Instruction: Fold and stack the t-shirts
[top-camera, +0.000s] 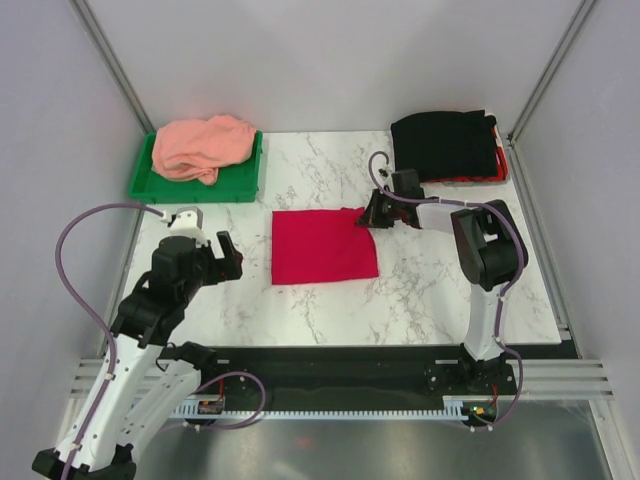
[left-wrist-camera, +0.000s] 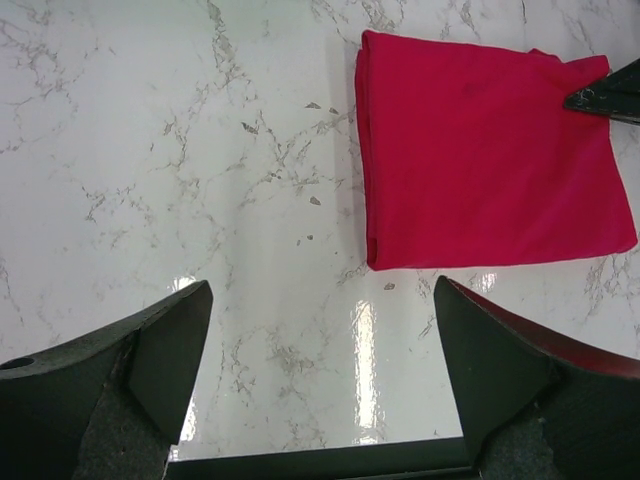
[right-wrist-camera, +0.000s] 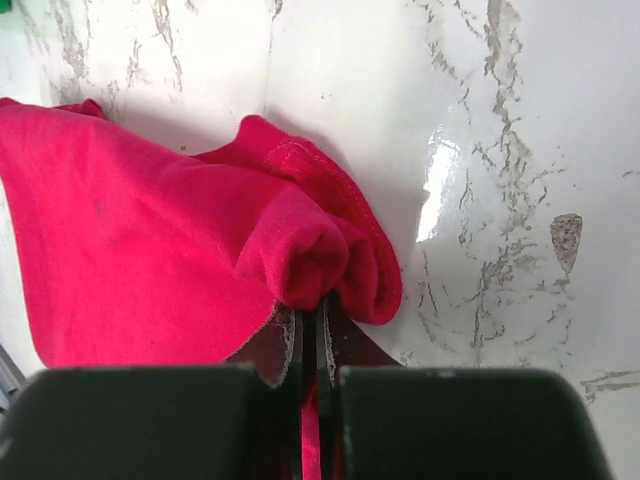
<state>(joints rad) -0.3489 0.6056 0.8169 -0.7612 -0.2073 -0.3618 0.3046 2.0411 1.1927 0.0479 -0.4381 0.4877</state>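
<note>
Nearest the arm bases, the left hand (top-camera: 217, 264) hangs released above bare tabletop (top-camera: 420, 290), its fingers (left-wrist-camera: 150, 350) spread wide and holding nothing. Just to its right the red shirt (top-camera: 322, 245) lies mid-tabletop. It is folded to a flat, nearly square panel, slightly longer from left to right, with a clean doubled edge on the side facing the left hand. The cloth is plain crimson, smooth over most of its face and puckered only at the far right corner. At that corner the right hand (top-camera: 368, 215) is clenched on the cloth. The right wrist view shows the hemmed edge bunched into a roll of red shirt (right-wrist-camera: 150, 230) pinched between the closed fingers of the right hand (right-wrist-camera: 312, 330), and the left wrist view shows dark fingertips at that same corner of the red shirt (left-wrist-camera: 490, 150). From the grasp the panel spreads toward the left arm and the near edge, so the right hand is the farther one. Any lift or carry probably pivots on this corner, with the loose body trailing behind it. Farther back, the black shirt (top-camera: 445, 145) sits folded at the far right, close behind the right hand, with a red edge of uncertain identity beneath it. At the far left, the pink shirt (top-camera: 203, 147) lies crumpled and unfolded in a green tray (top-camera: 140, 185).
</note>
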